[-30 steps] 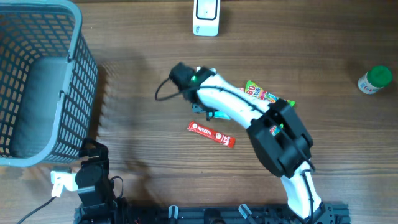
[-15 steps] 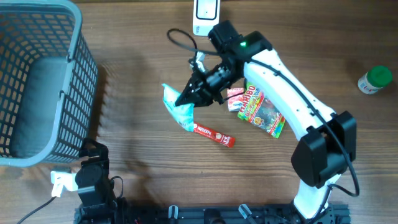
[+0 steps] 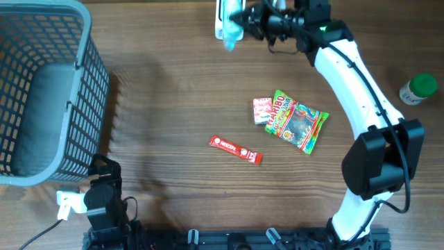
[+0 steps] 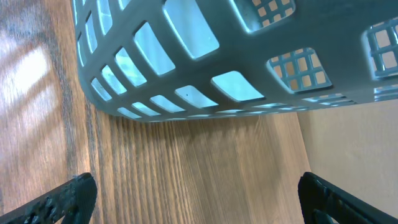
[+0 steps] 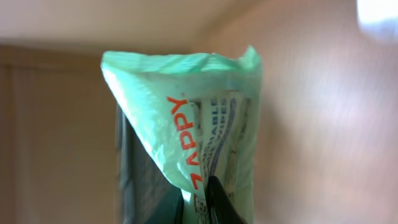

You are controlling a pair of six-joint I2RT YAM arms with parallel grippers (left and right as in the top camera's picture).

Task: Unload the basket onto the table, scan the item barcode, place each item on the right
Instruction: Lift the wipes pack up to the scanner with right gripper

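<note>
From overhead, your right hand (image 3: pixel 244 17) is stretched out to the far edge of the tabletop (image 3: pixel 173 90), pinched tight on a pale green wipes packet (image 3: pixel 230 33). The packet hangs in front of the white scanner (image 3: pixel 218 21) that sits at that far edge, covering part of it. In the middle of the tabletop lie a Haribo bag (image 3: pixel 298 123) and a small red-and-white packet (image 3: pixel 261 110) touching its left side. A red stick packet (image 3: pixel 236 149) lies apart from them, towards the near edge. A green-capped bottle (image 3: pixel 418 89) stands by the right edge. The grey basket (image 3: pixel 90 83) fills the far left corner, and your left arm (image 3: pixel 103 200) sits folded at the near edge just below it.

From the left wrist, your left hand (image 4: pixel 196 202) is spread wide and grips nothing. Its two dark fingertips (image 4: pixel 62 198) show only at the bottom corners of the view, with bare wood between them. The basket wall (image 4: pixel 205 62) rises just ahead.

From the right wrist, the green packet (image 5: pixel 193 124) fills the view, with the orange word ZAPPY running up it. Your fingers (image 5: pixel 216 200) are closed on its lower end. The background is blurred, so you cannot tell from here how the packet faces the scanner.
</note>
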